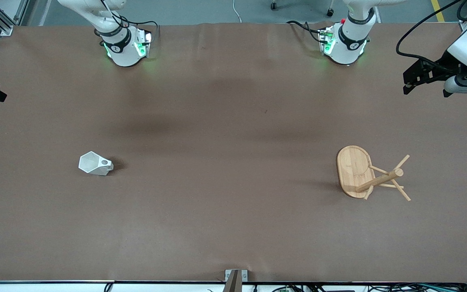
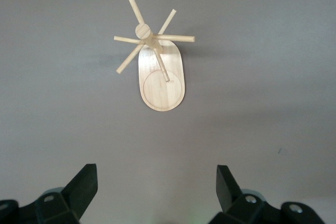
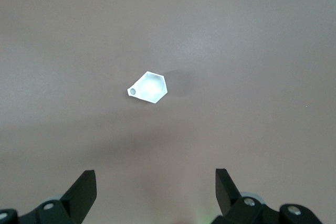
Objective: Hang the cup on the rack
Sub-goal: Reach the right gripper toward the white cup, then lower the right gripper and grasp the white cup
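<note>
The white faceted cup (image 1: 95,164) sits on the brown table toward the right arm's end. Its open mouth and pierced handle show from above. It also shows in the right wrist view (image 3: 148,87), far below my open, empty right gripper (image 3: 156,187). The bamboo rack (image 1: 369,173) stands on its oval base toward the left arm's end, its pegs bare. It shows in the left wrist view (image 2: 157,59), far below my open, empty left gripper (image 2: 156,187). Both grippers hang high over the table. The left arm's hand (image 1: 456,77) shows at the front view's edge.
The brown table cover (image 1: 233,142) lies bare between the cup and the rack. The two arm bases (image 1: 126,46) stand along the edge farthest from the front camera. A small bracket (image 1: 235,278) sits at the nearest edge.
</note>
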Tool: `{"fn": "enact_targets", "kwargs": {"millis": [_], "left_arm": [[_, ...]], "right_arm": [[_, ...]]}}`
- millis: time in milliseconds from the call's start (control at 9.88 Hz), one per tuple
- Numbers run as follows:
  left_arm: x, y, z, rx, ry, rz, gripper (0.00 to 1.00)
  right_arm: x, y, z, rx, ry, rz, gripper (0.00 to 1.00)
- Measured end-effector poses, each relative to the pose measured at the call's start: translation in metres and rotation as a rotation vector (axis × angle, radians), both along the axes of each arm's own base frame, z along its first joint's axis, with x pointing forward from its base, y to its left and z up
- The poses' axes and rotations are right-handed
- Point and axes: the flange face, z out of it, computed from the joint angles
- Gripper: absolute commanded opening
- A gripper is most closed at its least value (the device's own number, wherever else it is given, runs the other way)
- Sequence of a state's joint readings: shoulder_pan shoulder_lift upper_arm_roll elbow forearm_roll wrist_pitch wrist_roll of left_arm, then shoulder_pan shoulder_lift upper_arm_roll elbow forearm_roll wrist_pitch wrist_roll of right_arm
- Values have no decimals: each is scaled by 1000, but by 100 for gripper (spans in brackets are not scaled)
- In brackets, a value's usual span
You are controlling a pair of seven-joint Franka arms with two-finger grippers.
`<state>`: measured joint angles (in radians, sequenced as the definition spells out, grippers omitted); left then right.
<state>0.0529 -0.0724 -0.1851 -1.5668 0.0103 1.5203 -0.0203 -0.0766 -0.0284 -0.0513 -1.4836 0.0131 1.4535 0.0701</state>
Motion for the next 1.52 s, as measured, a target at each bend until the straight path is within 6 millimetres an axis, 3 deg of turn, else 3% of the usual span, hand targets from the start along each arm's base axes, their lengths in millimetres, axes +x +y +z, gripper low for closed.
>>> {"fn": "enact_targets", "kwargs": {"millis": [608, 810, 1013, 1215, 1519], "left_arm": [[0, 0, 0, 0, 0, 1, 100], [0, 1, 0, 0, 0, 2, 100], [0, 2, 0, 0, -1, 3, 100], [0, 2, 0, 0, 0, 3, 100], [1, 2, 0, 0, 0, 4, 100]], "right_arm": [[0, 0, -1, 0, 1, 4, 100], [9, 1, -16, 0, 25, 9, 100], [35, -4, -65, -3, 49, 28, 100], [58, -8, -150, -7, 51, 56, 100], [59, -13, -254, -19, 8, 97, 100]]}}
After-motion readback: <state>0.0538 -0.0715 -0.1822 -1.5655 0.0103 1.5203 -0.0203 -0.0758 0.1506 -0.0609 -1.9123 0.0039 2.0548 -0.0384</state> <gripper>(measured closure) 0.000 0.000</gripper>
